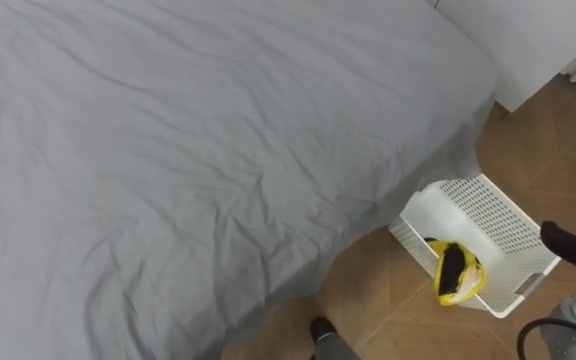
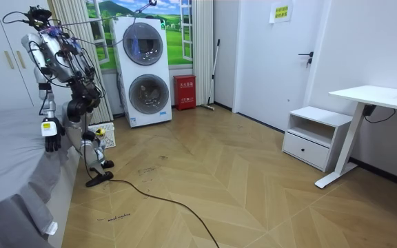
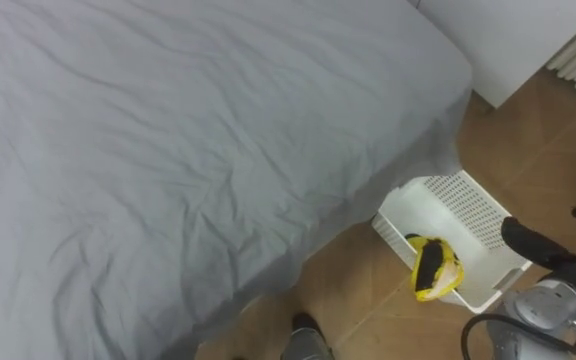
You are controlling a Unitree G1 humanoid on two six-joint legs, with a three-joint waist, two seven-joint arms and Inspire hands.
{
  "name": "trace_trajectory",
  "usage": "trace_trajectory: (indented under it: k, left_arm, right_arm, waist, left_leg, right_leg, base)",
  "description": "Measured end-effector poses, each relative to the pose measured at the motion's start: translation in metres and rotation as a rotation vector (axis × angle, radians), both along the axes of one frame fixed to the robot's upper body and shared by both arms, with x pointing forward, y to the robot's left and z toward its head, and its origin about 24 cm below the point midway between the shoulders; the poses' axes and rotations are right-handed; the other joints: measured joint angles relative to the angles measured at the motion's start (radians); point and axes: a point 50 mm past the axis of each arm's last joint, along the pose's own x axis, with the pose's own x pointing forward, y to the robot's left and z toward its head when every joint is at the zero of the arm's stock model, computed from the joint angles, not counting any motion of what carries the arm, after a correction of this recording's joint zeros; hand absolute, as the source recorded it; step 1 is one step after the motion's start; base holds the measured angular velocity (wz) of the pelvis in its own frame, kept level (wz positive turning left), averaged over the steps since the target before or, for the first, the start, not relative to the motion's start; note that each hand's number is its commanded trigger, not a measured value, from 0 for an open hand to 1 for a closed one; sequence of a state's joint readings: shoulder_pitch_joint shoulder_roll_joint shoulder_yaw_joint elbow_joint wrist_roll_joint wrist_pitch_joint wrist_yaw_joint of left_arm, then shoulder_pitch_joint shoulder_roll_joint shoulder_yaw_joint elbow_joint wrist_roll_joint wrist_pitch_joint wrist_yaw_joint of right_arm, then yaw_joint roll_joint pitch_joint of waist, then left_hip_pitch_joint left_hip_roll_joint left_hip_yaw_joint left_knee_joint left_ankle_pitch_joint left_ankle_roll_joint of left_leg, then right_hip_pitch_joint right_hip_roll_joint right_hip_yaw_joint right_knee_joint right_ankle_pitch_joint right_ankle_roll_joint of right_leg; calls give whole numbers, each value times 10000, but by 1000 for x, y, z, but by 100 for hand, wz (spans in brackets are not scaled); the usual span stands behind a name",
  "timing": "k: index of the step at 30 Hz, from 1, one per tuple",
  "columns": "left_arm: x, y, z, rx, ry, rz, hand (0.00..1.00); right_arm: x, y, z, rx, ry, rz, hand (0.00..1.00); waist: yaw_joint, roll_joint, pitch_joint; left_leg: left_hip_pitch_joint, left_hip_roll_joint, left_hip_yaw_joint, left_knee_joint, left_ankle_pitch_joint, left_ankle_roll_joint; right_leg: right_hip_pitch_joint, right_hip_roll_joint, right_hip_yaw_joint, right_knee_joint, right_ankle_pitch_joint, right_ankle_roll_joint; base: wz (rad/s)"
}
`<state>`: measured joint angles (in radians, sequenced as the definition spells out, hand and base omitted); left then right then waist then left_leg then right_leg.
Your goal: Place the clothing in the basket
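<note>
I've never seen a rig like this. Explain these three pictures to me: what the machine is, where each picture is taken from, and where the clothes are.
The machine is a humanoid robot that walks on two legs and has two arms with hands. The room view comes from a camera standing in the room. It shows the robot leaning at the edge of the bed, with its left hand hanging beside it. The two eye views come from the robot's head and look down. They show the wrinkled grey sheet and a white basket on the floor by the bed's corner. A yellow and black garment is draped over the basket's rim.
</note>
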<state>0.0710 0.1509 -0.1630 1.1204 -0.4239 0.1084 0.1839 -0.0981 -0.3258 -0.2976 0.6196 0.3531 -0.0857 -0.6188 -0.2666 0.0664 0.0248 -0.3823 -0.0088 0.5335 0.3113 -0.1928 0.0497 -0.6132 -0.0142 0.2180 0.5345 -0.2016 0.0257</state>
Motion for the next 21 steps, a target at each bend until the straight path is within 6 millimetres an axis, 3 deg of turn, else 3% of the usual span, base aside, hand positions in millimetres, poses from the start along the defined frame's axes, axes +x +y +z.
trace_trajectory:
  k: [13, 18, 21]
  left_arm:
    - [-2, -1, 0, -148, 4, 134, 0]
    - [-5, -2, -1, -412, -20, -133, 0]
    - [-14, -3, -1, -475, -54, -182, 0]
  right_arm:
    - [2, 0, 2, -25, -256, 362, 0]
    - [-1, 5, -3, 196, -270, 812, 0]
    - [-9, 25, -16, 789, -346, 1594, 0]
  waist:
    - [10, 108, -49]
    - [308, 162, -60]
    - [441, 144, -63]
  left_leg:
    - [142, 24, -179, 10, -3, -5]
    - [698, 121, -429, -104, -3, -57]
    - [1338, 135, -708, -431, 35, -151]
  right_leg:
    - [221, -35, -205, -35, 27, -43]
    - [1063, -25, -523, -524, 50, -81]
    - [1912, -12, -749, -952, 47, -114]
  base:
    - [2]
    - [9]
    - [20]
